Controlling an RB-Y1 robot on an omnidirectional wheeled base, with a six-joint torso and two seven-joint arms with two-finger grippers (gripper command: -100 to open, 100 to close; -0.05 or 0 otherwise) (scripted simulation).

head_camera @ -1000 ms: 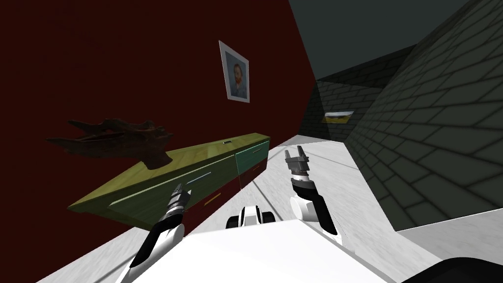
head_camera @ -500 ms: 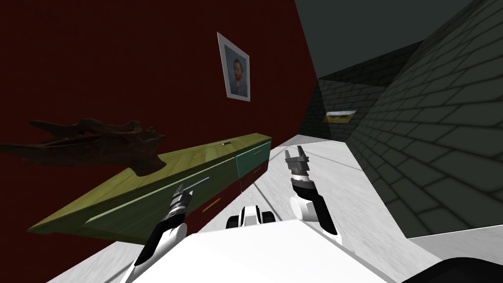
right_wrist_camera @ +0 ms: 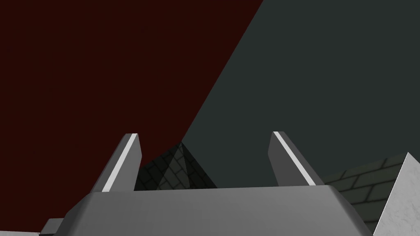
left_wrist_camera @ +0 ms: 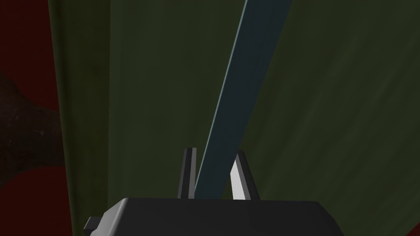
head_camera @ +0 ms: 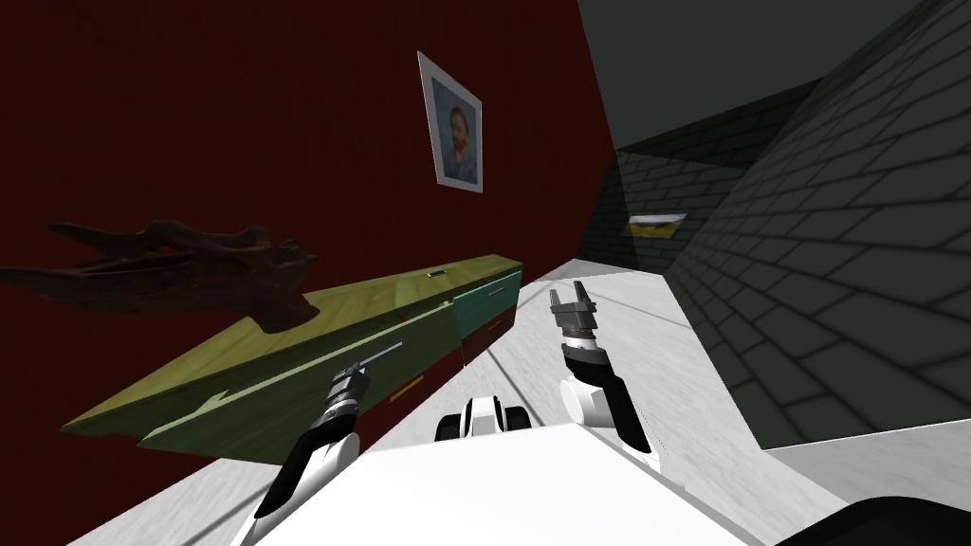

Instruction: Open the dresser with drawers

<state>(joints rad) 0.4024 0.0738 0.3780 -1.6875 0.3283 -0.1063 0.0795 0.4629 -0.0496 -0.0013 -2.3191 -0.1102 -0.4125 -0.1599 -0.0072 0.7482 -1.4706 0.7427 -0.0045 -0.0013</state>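
Drawer (head_camera: 265,408) farther out now, left fingers (left_wrist_camera: 240,180) tight on handle (left_wrist_camera: 242,82), right fingers (right_wrist_camera: 121,166) apart.

The dresser (head_camera: 379,296) beside me stands on the pale marbled floor (head_camera: 616,351), its back to the dark red wall (head_camera: 284,114). On the dresser's yellow-green wooden top, a dark brown, gnarled driftwood-like piece (head_camera: 180,270) rests at the near end. A small dark flat thing (head_camera: 437,274) lies toward the far end. The near green drawer front bears a pale bar handle (left_wrist_camera: 233,94).
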